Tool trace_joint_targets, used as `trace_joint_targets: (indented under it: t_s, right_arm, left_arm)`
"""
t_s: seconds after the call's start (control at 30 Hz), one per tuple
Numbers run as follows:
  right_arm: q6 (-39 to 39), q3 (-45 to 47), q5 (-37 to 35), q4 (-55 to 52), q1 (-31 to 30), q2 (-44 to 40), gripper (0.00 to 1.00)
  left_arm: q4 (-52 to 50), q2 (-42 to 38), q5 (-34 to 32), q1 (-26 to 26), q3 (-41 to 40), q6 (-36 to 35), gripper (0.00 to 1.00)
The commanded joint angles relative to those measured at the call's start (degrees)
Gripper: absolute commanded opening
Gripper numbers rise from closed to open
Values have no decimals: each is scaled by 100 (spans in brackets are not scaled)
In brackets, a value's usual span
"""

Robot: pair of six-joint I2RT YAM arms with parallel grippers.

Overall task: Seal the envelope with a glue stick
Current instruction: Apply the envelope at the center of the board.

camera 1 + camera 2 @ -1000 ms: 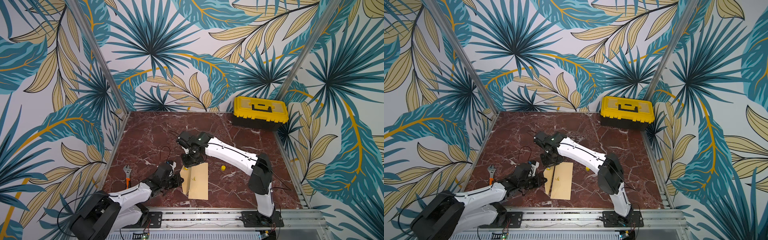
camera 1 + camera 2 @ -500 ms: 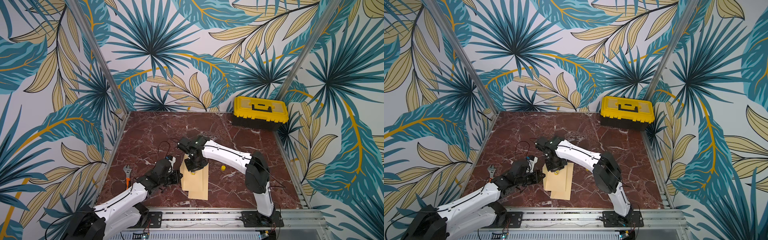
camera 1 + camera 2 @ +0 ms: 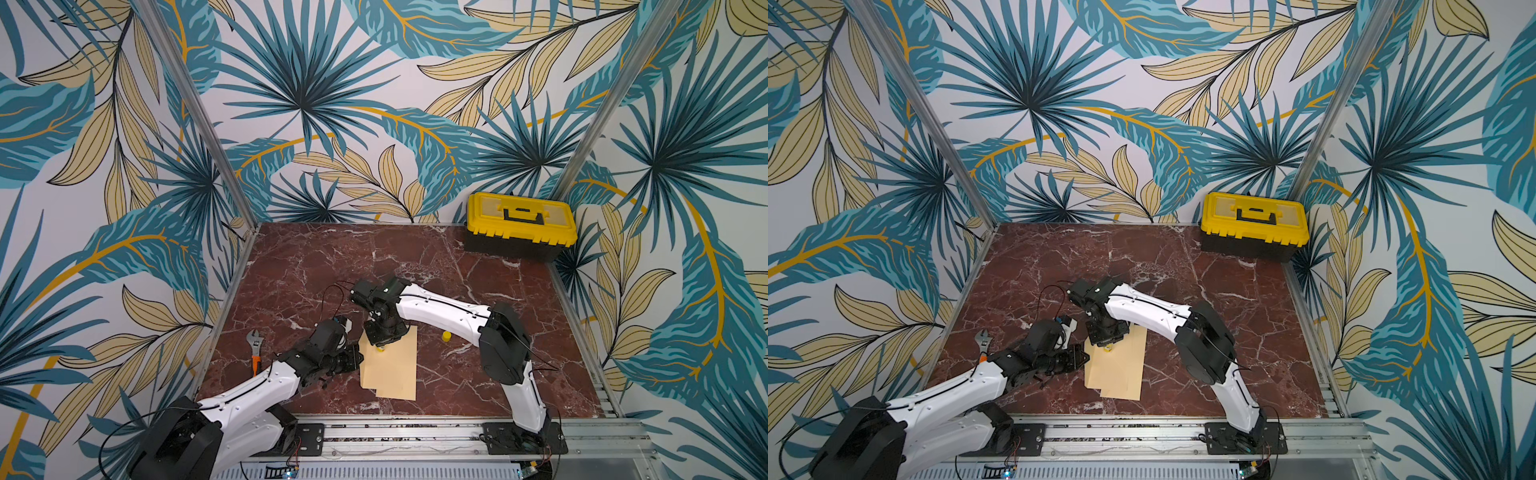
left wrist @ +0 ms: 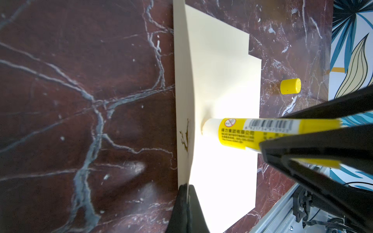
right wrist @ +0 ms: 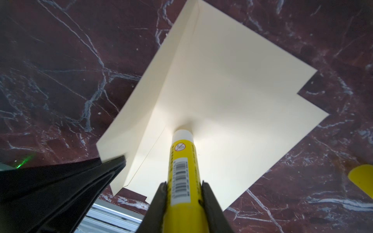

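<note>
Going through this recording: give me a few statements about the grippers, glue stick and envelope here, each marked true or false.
1. The right gripper is shut on the glue stick. True.
2. The glue stick has its cap on. False: the cap lies on the table beside the envelope, and the bare white tip touches the paper.
3. The left gripper hangs open, clear of the envelope. False: it is shut on the edge of the flap, holding it raised.
4. The toolbox is closed. True.
5. The wrench lies on the envelope. False: it lies on the table, apart from it.
</note>
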State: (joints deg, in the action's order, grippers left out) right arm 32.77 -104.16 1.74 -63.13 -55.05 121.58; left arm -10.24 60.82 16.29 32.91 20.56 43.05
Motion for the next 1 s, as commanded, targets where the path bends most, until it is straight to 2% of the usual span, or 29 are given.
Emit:
trace_joint_targets:
  t_s: [0.0,0.13,0.4,0.53,0.83,0.97]
  right_arm:
    - [56,-81,-66,-60,-59,155,0]
    - [46,-181,-115,-133,-81,287,0]
    - [54,-479,-891,-231,-85,453,0]
    - [-12,-576,-1035,-411,-85,536,0]
    - [-427,-310,300,-681,-150,445,0]
    - [-530,-403,523,-895,-186,464,0]
  left_arm:
    - [276,-56,16,-26,-137,0,0]
    - [399,-48,47,-18,-234,37,0]
    - [471,-19,69,-21,-307,47,0]
    - [474,-42,45,-28,-340,54,0]
    - [596,-55,-12,-21,-425,142,0]
    - [613,-35,-3,-26,-430,143,0]
